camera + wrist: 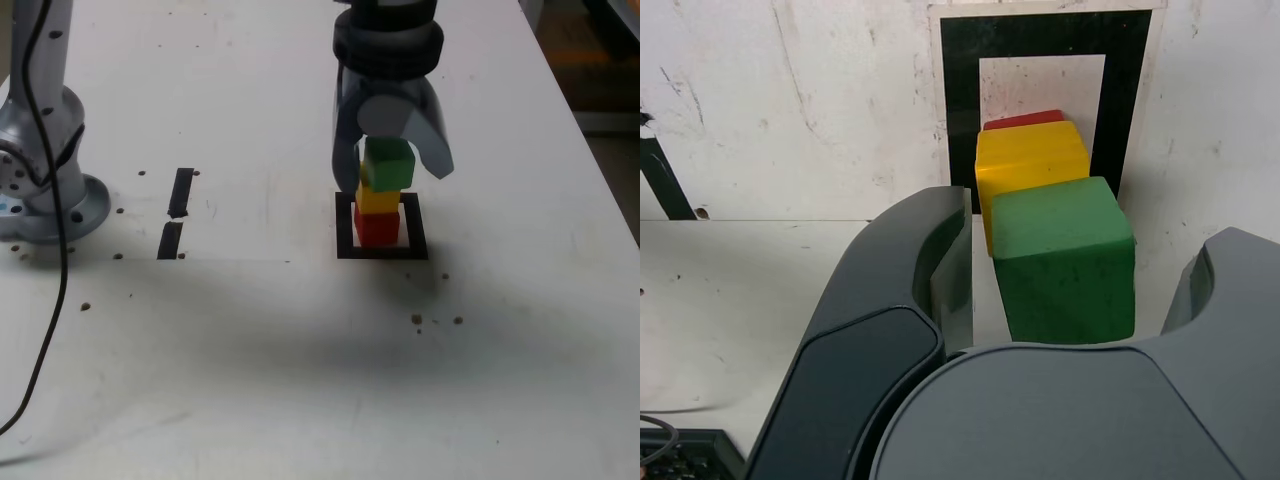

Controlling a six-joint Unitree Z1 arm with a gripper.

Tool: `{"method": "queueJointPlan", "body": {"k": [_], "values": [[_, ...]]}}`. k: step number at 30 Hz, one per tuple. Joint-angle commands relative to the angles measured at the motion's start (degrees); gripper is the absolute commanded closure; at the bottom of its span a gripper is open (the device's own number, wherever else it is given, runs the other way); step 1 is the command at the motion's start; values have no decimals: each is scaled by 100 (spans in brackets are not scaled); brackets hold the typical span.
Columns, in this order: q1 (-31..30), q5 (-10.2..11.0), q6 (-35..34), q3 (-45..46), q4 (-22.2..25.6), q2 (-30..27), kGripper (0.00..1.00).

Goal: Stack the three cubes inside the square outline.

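Observation:
The three cubes stand in one column inside the square outline [345,226] [960,100]: the red cube [377,228] [1025,120] at the bottom, the yellow cube [378,199] [1030,160] on it, the green cube [387,167] [1065,260] on top. The green one sits slightly off-centre and turned on the yellow one. My gripper [392,176] [1080,230] hangs over the column, open, one jaw on each side of the green cube. In the wrist view a gap shows between each jaw and the cube.
Two short black tape strips [182,192] [170,240] lie to the exterior view's left of the outline. The arm's base [40,180] stands at the far left, with a black cable [55,300] trailing down. The table's edge [600,160] runs along the right.

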Motion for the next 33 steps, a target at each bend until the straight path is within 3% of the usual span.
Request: {"method": "queueJointPlan", "body": {"k": [1,8,15,25,33], "values": [[-11,39,-11,3,44,-108,20],[-11,338,-123,-30,258,-579,16],[60,673,-408,351,398,-1312,4],[234,748,-927,1612,250,-2033,0],[244,758,-1118,2522,-347,-2263,1]]}}
